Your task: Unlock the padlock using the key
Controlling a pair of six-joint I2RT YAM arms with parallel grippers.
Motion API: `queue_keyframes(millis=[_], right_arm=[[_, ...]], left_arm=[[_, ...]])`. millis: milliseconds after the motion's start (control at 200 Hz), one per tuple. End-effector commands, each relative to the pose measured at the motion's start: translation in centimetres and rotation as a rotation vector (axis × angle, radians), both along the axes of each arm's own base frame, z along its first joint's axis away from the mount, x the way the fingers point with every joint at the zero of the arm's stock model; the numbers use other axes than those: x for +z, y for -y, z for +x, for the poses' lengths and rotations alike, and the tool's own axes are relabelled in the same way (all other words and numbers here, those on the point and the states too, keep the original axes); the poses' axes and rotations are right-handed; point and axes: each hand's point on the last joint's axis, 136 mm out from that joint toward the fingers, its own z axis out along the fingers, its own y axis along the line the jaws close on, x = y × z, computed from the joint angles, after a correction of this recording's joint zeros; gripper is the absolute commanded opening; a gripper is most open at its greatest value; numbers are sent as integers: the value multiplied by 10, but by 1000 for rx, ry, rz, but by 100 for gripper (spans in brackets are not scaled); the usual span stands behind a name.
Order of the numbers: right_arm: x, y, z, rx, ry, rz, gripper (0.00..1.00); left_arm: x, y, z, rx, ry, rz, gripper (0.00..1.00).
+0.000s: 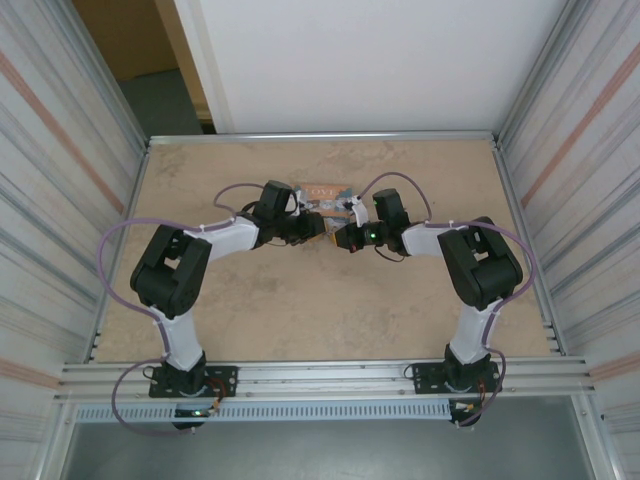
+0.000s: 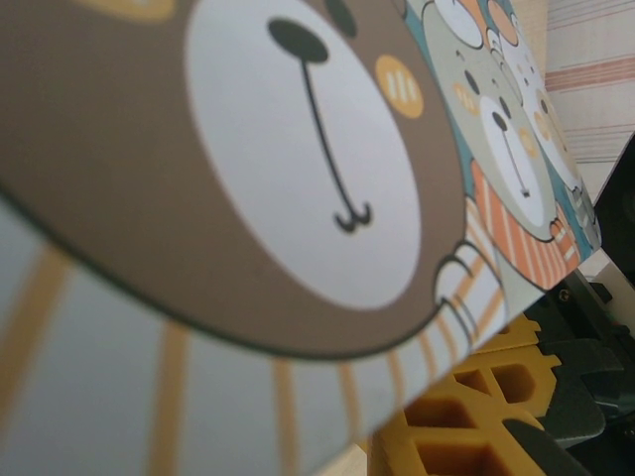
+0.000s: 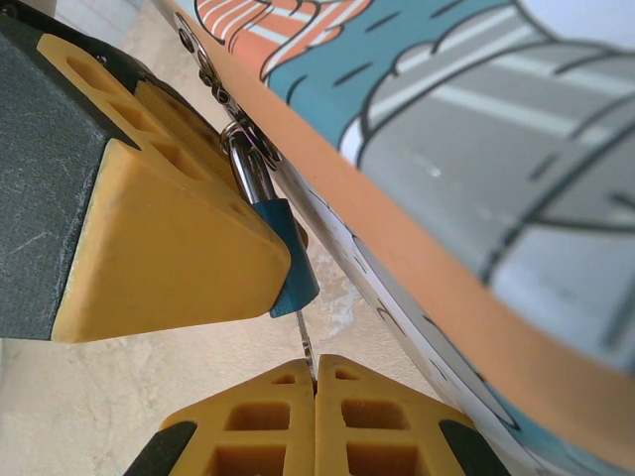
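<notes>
One pale, marbled surface (image 1: 300,310) carries the whole scene, with the left arm (image 1: 175,270) and right arm (image 1: 480,265) reaching in from their bases to meet over its far middle. Just beyond where they meet lies a cartoon-printed case (image 1: 322,190), its bear pictures looming close and blurred in the left wrist view and its teal and orange edge running diagonally across the right wrist view. The left end effector (image 1: 316,231) is at the case's near edge. In the right wrist view one of its yellow fingers (image 3: 169,238) lies against the padlock (image 3: 290,268), which sits on that finger's inner side, so it is pinching the lock; the other finger is hidden. The teal padlock hangs at the case's edge, its silver shackle (image 3: 241,169) passing through the metal fittings there. The right end effector (image 3: 316,382) is just below, with its two yellow tips pressed together on the thin blade of the key (image 3: 306,347). The blade rises to the padlock's lower end; whether it is inside the keyhole cannot be told.
</notes>
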Motion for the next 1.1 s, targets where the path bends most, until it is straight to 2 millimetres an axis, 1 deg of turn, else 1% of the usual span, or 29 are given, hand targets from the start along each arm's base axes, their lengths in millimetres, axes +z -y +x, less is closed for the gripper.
queue_keyframes(millis=[0,240,451,641,767,857,1097], right_arm=[[53,-17,29,42,211,109,0],[47,-12,33,41,254,6,0],[45,-12,33,30,278,-13,0],[60,-18,27,60,214,126,0],[57,-21,25,54,207,128,0],[57,-22,27,42,210,127,0],[84,-28,35,37,268,169,0]], left_arm=[[14,32,-41,-194,-48,-111,19],[12,30,-42,-191,-59,-104,19],[13,30,-40,-180,-65,-101,19],[13,31,-38,-176,-61,-101,18],[13,32,-38,-178,-64,-104,18],[12,32,-39,-181,-66,-106,18],[4,34,-43,-183,-84,-94,18]])
